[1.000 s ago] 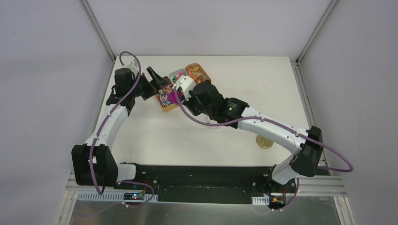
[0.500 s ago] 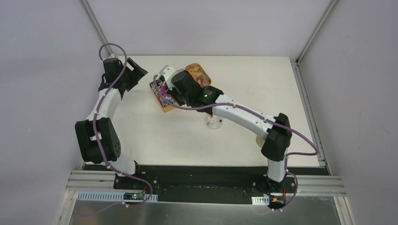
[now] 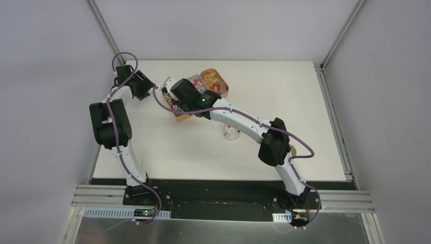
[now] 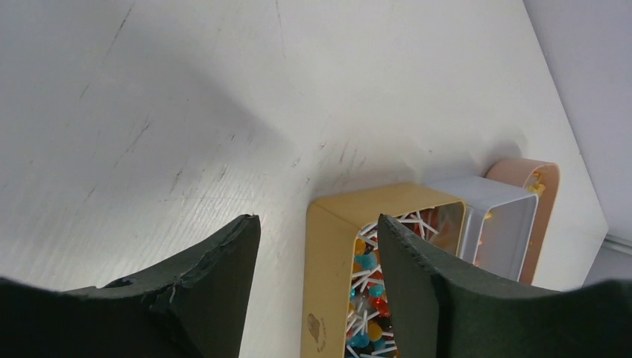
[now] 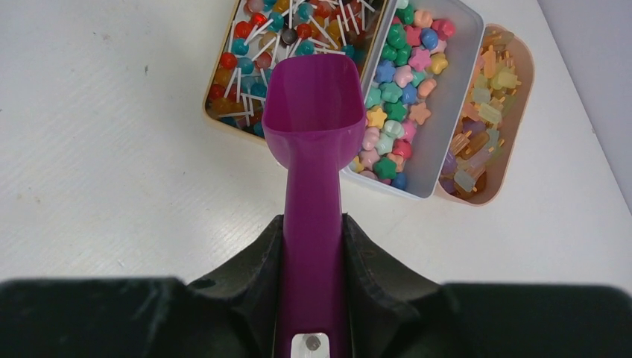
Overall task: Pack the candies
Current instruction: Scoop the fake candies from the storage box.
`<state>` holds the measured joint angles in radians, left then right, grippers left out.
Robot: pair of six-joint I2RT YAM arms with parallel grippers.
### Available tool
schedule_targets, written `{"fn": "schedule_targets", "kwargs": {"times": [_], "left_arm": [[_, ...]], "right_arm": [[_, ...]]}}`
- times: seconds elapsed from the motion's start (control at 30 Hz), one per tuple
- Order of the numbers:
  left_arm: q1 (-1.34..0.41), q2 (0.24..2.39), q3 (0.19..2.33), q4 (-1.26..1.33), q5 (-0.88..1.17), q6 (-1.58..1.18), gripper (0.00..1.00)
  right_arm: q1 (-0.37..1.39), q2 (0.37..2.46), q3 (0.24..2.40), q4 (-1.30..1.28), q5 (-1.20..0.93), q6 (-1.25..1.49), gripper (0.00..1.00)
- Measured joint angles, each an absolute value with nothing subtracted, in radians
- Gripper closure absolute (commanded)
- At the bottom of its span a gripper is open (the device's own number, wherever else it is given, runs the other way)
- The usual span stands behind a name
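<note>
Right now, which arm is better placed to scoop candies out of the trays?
Right. The right arm has its jaws shut on the purple scoop, empty bowl over the yellow tray of lollipops. The left arm has open, empty jaws beside it.
</note>
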<state>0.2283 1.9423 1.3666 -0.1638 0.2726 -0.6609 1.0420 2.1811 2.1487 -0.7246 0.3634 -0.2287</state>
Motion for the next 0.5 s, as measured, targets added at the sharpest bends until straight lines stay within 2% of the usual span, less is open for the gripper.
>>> {"fn": "schedule_targets", "kwargs": {"times": [0.5], "left_arm": [[0.230, 2.098, 1.446, -0.151, 0.426, -0.669, 0.51]], "right_arm": [[1.042, 2.321, 2.243, -0.753, 0.376, -0.337, 1.00]]}}
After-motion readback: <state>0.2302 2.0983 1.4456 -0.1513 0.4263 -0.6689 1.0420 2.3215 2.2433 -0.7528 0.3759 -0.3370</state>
